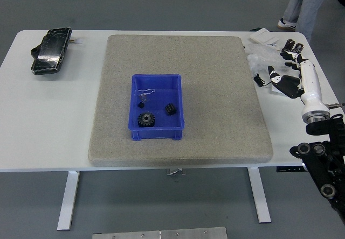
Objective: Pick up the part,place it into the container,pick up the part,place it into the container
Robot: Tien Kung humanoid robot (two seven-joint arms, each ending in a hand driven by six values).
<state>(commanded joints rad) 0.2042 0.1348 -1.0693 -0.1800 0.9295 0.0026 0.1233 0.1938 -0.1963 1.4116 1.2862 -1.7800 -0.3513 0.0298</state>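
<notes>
- Nearest the camera, the right arm comes up along the table's right edge, well to the right of the blue bin (156, 107), with the right hand (284, 71) out past the grey mat (215, 88).
- The hand's fingers (275, 78) look loosely spread and I see nothing held in them, though at this size it is hard to be sure.
- Moving in, the bin sits a little left of the mat's middle, and it is not empty: a large black gear (146, 120) lies near its front wall, and a smaller black gear (171, 109) just right of and behind that one.
- Further back in the bin, a tiny dark part (141, 104) and a thin wire clip (145, 93) rest near its left side.
- So both gears look to be in the container; I judge the placing done or nearly so.
- The key relation: the bin lies far to the left of the hand, across the mat, and the right hand is the only one in view.
- Just behind the hand, some crumpled clear plastic (257, 60) and small black pieces (291, 48) sit by the table's far right corner, about as far from the bin as the hand is.
- No left arm shows.
</notes>
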